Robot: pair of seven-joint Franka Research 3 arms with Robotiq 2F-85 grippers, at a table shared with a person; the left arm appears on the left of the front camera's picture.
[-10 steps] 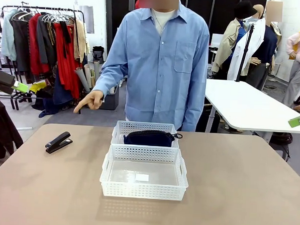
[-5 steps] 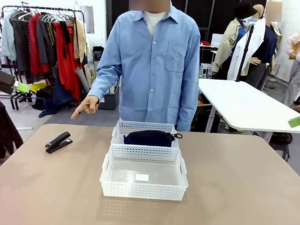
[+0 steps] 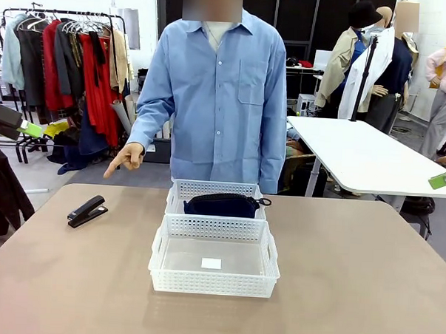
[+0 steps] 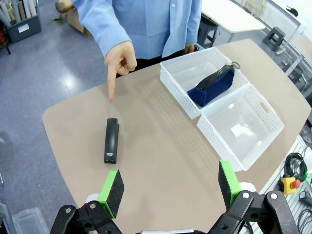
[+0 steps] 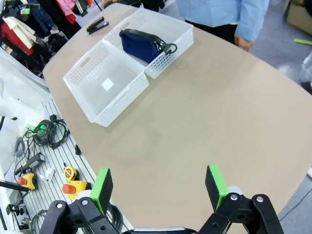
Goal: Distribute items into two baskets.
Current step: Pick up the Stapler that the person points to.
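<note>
A black stapler [image 3: 87,211] lies on the brown table at the left, apart from the baskets. The dark navy pouch [image 3: 221,205] lies in the far white basket [image 3: 179,189]. The near, larger basket [image 3: 213,285] holds only a small white label. The person's hand [image 3: 125,160] points down toward the stapler. My left gripper [image 4: 170,183] hangs open high above the table, facing the stapler [image 4: 111,140] and the pouch [image 4: 210,87]. My right gripper [image 5: 158,186] is open above the table's bare right side, far from the baskets [image 5: 122,100].
The person stands at the table's far edge behind the baskets. A white table [image 3: 371,155] stands at the back right and a clothes rack [image 3: 65,56] at the back left. Cables and emergency-stop buttons [image 5: 68,180] lie beyond the table's near edge.
The person has shifted slightly left, with the pointing hand lowered a little. Both grippers, the stapler and the baskets stay where they were.
</note>
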